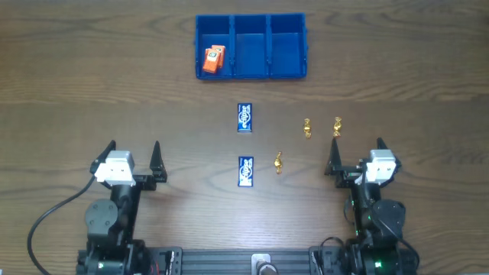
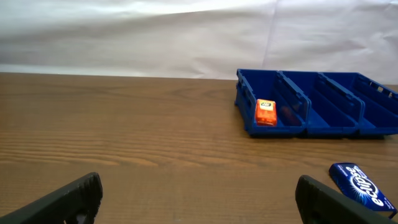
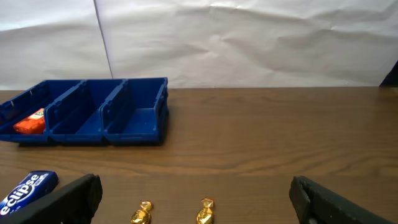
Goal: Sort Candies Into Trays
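Note:
A blue three-compartment tray (image 1: pixel 250 74) stands at the back of the table, with orange candy (image 1: pixel 213 60) in its left compartment. Two blue candy packs lie in the middle, one farther (image 1: pixel 244 118) and one nearer (image 1: pixel 245 170). Three gold-wrapped candies (image 1: pixel 307 127) (image 1: pixel 337 126) (image 1: pixel 279 162) lie to their right. My left gripper (image 1: pixel 134 153) stands open at the front left, holding nothing. My right gripper (image 1: pixel 356 152) stands open at the front right, just in front of the gold candies (image 3: pixel 204 211). The left wrist view has the tray (image 2: pixel 323 127), the orange candy (image 2: pixel 266 112) and a blue pack (image 2: pixel 362 185).
The tabletop is dark wood (image 1: pixel 92 92). A white backdrop (image 3: pixel 249 37) rises behind the table's far edge. Wide bare wood lies left and right of the tray.

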